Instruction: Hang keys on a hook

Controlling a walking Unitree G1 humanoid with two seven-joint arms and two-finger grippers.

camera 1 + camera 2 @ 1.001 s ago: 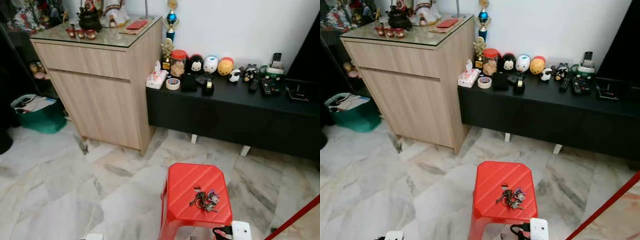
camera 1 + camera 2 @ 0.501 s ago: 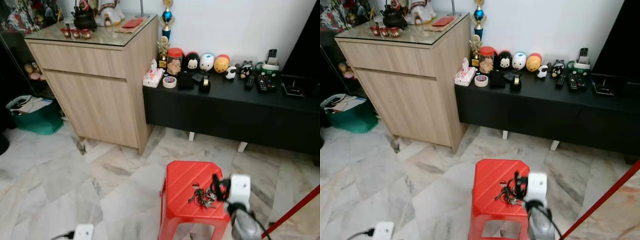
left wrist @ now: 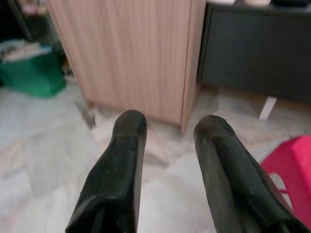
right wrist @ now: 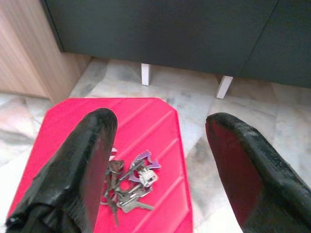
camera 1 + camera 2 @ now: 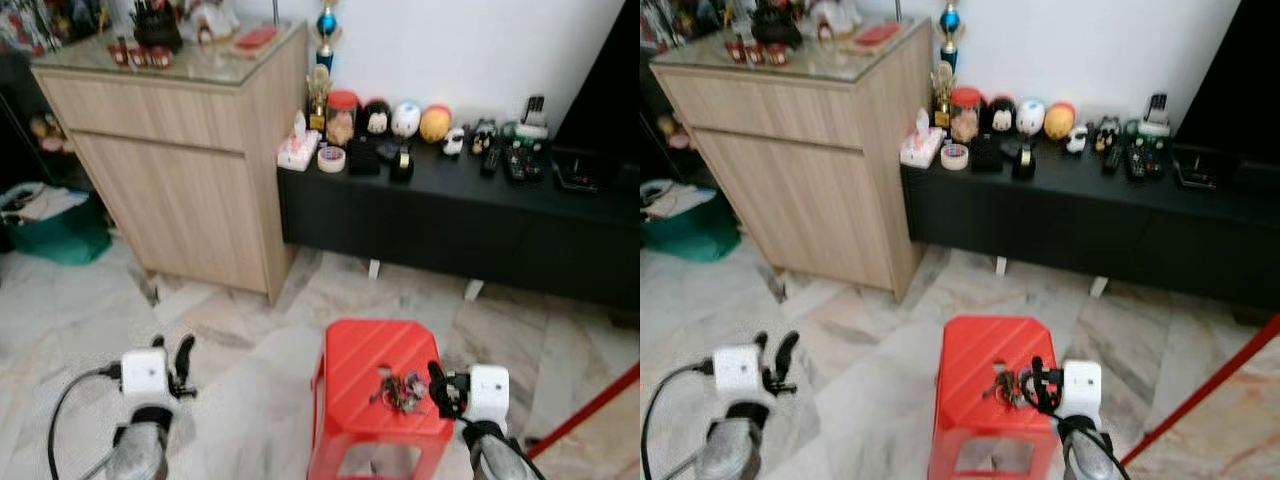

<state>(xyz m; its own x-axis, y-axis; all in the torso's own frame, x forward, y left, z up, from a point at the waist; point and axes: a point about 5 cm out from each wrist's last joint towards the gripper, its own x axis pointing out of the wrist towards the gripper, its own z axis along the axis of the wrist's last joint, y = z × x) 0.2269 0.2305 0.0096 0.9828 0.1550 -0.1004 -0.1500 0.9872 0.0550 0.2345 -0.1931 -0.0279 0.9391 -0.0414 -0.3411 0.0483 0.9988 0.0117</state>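
Keys wait on a red stool as the robot reaches in

The keys (image 4: 130, 180) lie in a heap on the red stool (image 5: 372, 357), not yet lifted; the right claw (image 4: 160, 160) hovers above them, spread wide and empty. The left claw (image 3: 167, 160), parted and holding nothing, faces the wooden cabinet (image 5: 180, 160). The black surface (image 5: 450, 190) beyond carries figurines (no hook visible); grasping and hanging remain.
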